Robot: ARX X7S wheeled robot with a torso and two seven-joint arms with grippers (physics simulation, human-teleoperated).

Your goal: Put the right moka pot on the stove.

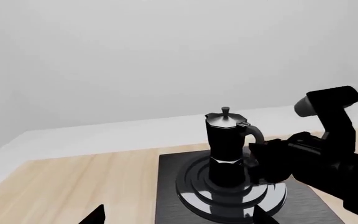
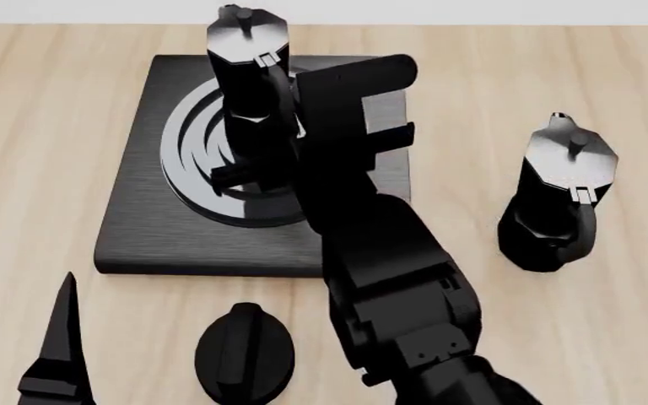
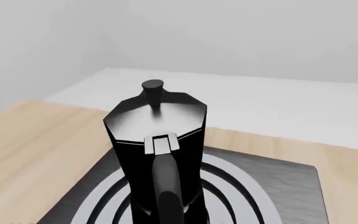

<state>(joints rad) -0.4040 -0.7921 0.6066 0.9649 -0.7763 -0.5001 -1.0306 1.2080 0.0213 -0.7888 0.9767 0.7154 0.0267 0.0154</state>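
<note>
The left moka pot [image 2: 247, 80] stands upright on the stove's [image 2: 144, 215] burner; the right gripper [image 2: 259, 173] sits at its handle, its grip indiscernible.

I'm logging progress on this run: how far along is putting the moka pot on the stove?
Nearly done. One moka pot stands upright on the burner rings of the stove. The right gripper is at the pot's handle; whether its fingers grip it is hidden. What's left is letting go and pulling back. The other pot sits on the table; the left gripper waits near the knob.
</note>
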